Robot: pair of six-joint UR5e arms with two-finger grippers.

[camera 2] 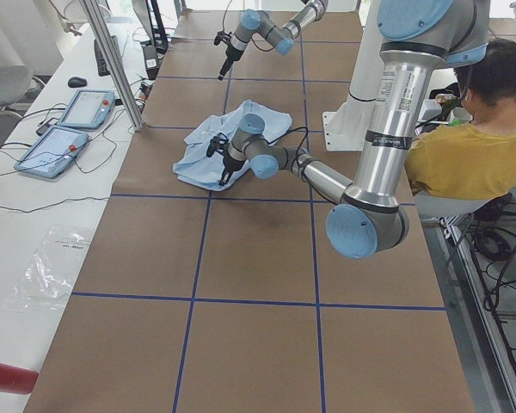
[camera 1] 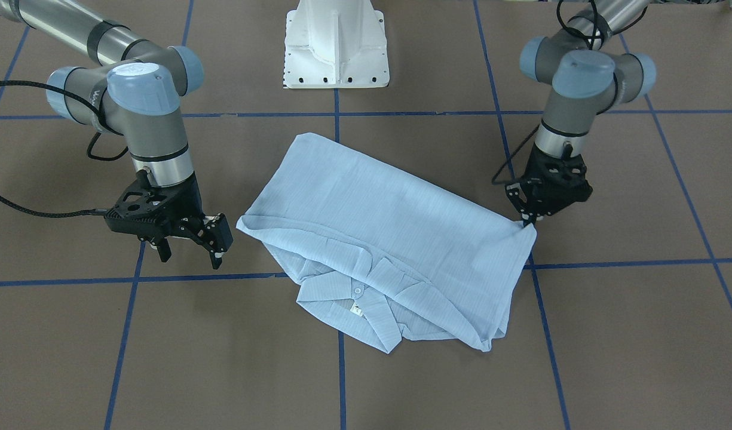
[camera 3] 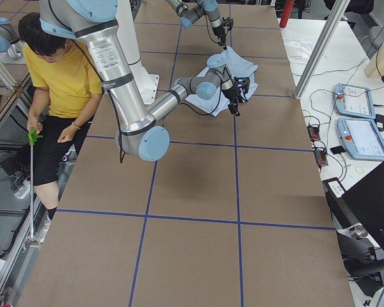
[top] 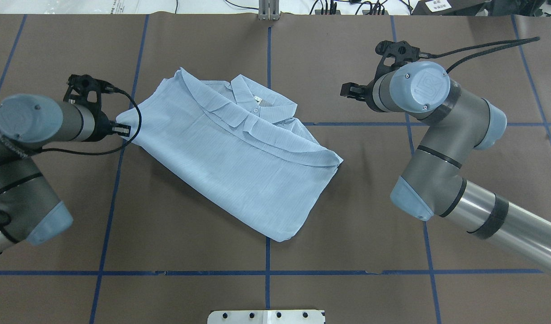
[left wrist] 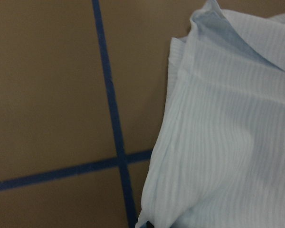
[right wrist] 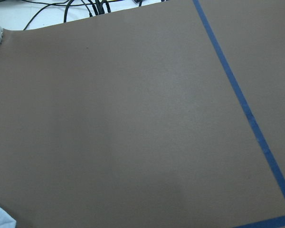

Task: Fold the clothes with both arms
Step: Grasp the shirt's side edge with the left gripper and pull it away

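The pale-blue striped shirt [camera 1: 389, 209] lies folded on the brown table, with its collar and neck label [camera 1: 358, 309] on the side away from the robot's base. My left gripper [camera 1: 527, 224] sits low at the shirt's corner, its fingers drawn together on the cloth edge. In the overhead view the left gripper [top: 124, 130] touches that same corner of the shirt [top: 239, 166]. The left wrist view is half filled by shirt fabric [left wrist: 228, 142]. My right gripper [camera 1: 191, 260] hangs open just beside the opposite corner, with nothing between its fingers.
The white pedestal base [camera 1: 336, 48] stands behind the shirt. Blue tape lines [camera 1: 342, 382] grid the brown table. A seated person in a yellow top [camera 2: 464, 146] is beside the robot. Two teach pendants [camera 2: 69, 129] lie on the white bench past the table's far edge.
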